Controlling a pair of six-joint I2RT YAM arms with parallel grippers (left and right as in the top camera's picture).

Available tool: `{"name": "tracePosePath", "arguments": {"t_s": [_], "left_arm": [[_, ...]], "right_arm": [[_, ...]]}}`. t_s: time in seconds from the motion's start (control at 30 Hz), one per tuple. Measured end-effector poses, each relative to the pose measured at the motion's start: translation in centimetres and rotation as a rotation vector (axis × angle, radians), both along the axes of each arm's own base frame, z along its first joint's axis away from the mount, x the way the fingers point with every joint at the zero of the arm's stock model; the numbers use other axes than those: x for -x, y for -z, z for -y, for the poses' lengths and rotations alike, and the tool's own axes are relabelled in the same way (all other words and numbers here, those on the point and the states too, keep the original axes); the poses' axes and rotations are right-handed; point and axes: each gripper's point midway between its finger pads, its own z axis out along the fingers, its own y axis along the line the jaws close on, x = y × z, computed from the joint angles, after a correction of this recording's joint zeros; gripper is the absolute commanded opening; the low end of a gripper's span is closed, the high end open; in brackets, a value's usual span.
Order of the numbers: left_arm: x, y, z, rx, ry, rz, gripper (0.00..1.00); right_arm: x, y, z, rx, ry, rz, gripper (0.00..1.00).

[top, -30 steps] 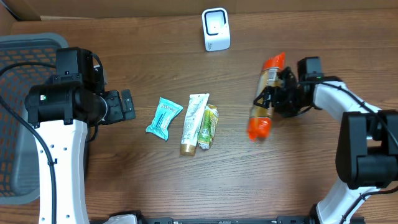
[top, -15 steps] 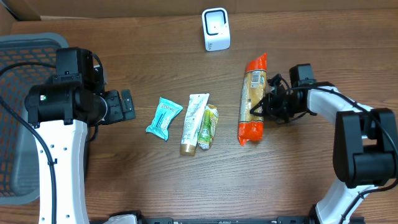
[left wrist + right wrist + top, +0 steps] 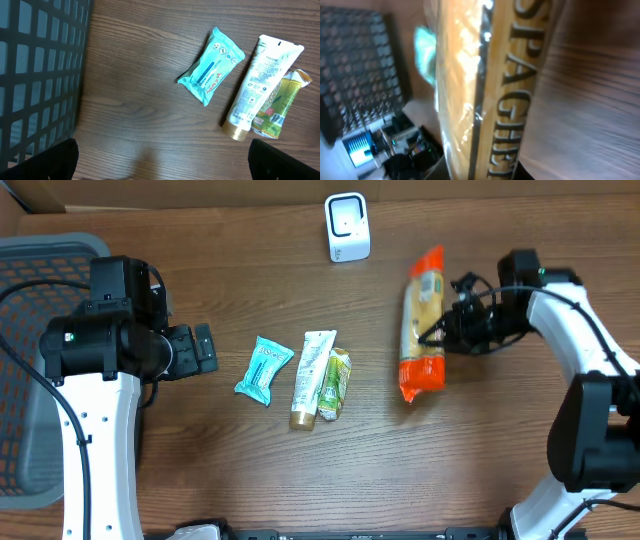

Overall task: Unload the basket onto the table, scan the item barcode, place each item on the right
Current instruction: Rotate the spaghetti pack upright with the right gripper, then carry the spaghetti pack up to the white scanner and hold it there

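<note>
A long spaghetti packet (image 3: pixel 423 320) with orange ends is held lengthwise above the table right of centre, and my right gripper (image 3: pixel 452 330) is shut on its right side. In the right wrist view the packet (image 3: pixel 485 90) fills the frame between the jaws of that gripper (image 3: pixel 487 172), with its lettering showing. The white barcode scanner (image 3: pixel 347 227) stands at the back centre, up and to the left of the packet. My left gripper (image 3: pixel 205 350) hangs open over bare wood (image 3: pixel 167 165), holding nothing.
A teal wipes packet (image 3: pixel 265 369) (image 3: pixel 211 65), a white tube (image 3: pixel 313 378) (image 3: pixel 260 85) and a green sachet (image 3: pixel 335 383) (image 3: pixel 277 105) lie side by side mid-table. A dark mesh basket (image 3: pixel 50 245) (image 3: pixel 40 75) sits at the left edge.
My right gripper has closed on the spaghetti packet. The packet swung left, then moved back right and toward the rear, now nearly straight. The left arm has not moved.
</note>
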Motion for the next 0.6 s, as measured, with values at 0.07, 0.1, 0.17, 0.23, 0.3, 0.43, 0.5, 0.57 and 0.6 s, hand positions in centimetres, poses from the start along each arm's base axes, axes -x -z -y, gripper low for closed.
{"name": "tracePosePath", "arguments": {"t_s": [0.07,0.1,0.17,0.23,0.3,0.43,0.5,0.57,0.6], "left_arm": [[0.0,0.0,0.0,0.0,0.0,0.0,0.99],[0.0,0.0,0.0,0.0,0.0,0.0,1.0],[0.0,0.0,0.0,0.0,0.0,0.0,1.0],[0.0,0.0,0.0,0.0,0.0,0.0,1.0],[0.0,0.0,0.0,0.0,0.0,0.0,1.0],[0.0,0.0,0.0,0.0,0.0,0.0,1.0],[0.0,0.0,0.0,0.0,0.0,0.0,0.99],[0.0,0.0,0.0,0.0,0.0,0.0,0.99],[0.0,0.0,0.0,0.0,0.0,0.0,1.0]], "right_arm": [[0.1,-2.5,-1.3,-0.033,-0.069,0.069,0.04],[0.1,-3.4,-1.7,-0.044,-0.095,0.097,0.04],[0.3,-4.9,-2.7,-0.065,-0.139,0.146,0.04],[0.3,-5.9,-3.7,-0.073,-0.177,0.194,0.04],[0.0,-6.2,-4.2,-0.055,-0.191,0.223,0.03],[-2.2,-5.8,-3.5,0.101,-0.133,0.26,0.03],[-3.9,-6.3,-2.7,0.207,-0.079,0.303,0.03],[-6.1,-7.5,-1.9,0.333,-0.018,0.384,0.03],[-7.3,-8.3,-1.5,0.4,0.016,0.435,0.03]]}}
